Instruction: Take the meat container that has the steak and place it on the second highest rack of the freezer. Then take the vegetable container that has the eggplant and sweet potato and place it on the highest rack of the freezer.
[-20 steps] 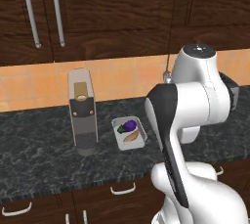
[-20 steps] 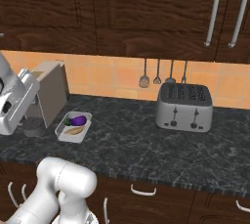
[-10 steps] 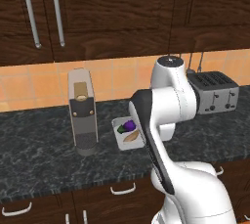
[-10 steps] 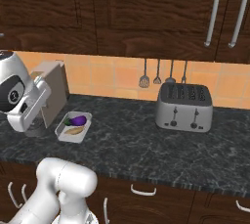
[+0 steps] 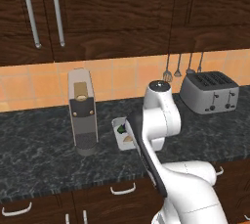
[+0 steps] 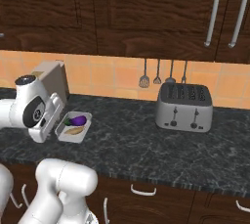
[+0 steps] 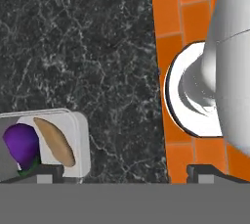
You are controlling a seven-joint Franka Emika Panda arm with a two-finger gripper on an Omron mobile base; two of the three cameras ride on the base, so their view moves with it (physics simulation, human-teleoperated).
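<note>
Gripper (image 7: pixel 124 171) fingers apart, empty. Tray (image 7: pixel 80 142) with eggplant (image 7: pixel 20 142), sweet potato (image 7: pixel 54 141) beside left fingertip, off-centre. Risk: descent clips tray rim, tips it.

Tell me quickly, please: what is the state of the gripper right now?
Gripper: open, holding nothing; its tips stand wide apart above the counter, beside the vegetable container.

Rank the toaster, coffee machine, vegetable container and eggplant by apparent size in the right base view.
1. toaster, clearly largest.
2. coffee machine, partly hidden by the arm, so unsure against the toaster.
3. vegetable container.
4. eggplant, inside that container, smallest.
</note>
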